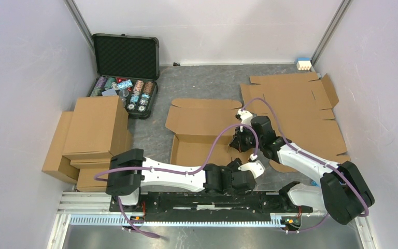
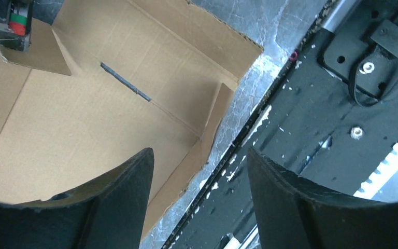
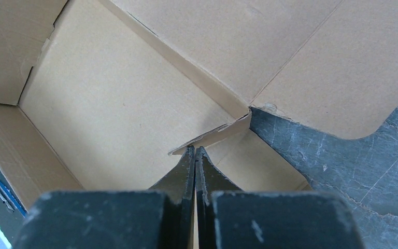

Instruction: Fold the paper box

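A grey desk [image 1: 207,83] carries the scene. To the right of the right jaws spreads a pile of flat cardboard blanks [image 1: 300,114]. The paper box [image 1: 202,148], its lid laid open and its walls partly raised, lies directly beneath both sets of jaws. Well to the left of the left jaws sits a stack of folded boxes [image 1: 90,129], with an open case of poker chips [image 1: 127,54] beyond it. The right jaws are pressed together on the cardboard edge at the box's right wall. The left jaws hang spread above its near right corner.
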You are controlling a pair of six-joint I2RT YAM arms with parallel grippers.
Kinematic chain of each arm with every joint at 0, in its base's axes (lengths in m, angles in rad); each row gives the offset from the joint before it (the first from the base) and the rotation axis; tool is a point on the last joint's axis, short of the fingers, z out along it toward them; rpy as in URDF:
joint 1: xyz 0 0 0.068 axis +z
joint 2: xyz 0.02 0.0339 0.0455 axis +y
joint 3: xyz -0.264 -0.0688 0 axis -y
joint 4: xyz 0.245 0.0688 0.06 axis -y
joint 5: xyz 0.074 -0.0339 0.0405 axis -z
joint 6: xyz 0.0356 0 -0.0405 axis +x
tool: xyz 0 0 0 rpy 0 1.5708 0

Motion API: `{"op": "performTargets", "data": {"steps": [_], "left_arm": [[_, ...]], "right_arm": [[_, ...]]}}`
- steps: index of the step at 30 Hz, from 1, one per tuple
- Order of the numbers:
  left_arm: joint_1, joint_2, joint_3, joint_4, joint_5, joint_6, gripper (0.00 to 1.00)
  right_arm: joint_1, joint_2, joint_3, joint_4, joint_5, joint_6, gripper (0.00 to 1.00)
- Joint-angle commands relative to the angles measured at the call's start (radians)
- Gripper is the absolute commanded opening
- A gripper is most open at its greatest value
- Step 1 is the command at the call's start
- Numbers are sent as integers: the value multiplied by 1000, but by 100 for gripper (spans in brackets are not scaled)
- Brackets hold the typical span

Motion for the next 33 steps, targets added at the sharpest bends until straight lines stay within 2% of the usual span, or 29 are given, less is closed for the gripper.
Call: {"op": "performTargets", "data": {"steps": [1,5,8,13,19,21,28,31,33], "left_arm": [[5,51,59,13,-92,-68,70],[10,82,69,-17,-103,-93,59],[22,99,77,-47,-122,-136,55],[55,64,45,-38,-134,-218,40],[134,-4,-51,78,-5,-327,32],[149,-10,-68,86,8,-368,26],[157,6,-61,43,-13,-460,15],[155,20,-54,36,-15,-486,13],[156,26,-52,35,-20,-493,13]], "right_arm": [[-8,-9,29,36,-15,9,0],[-10,-11,28,34,-12,9,0],[-12,-11,28,35,-10,11,0],[-12,-12,28,34,-1,14,0],[-12,-1,28,36,11,9,0],[-13,5,31,31,13,2,1],[-13,-14,47,-47,110,-34,16],[-13,-61,46,-80,154,-45,33],[-12,-97,46,-114,185,-48,39]]}}
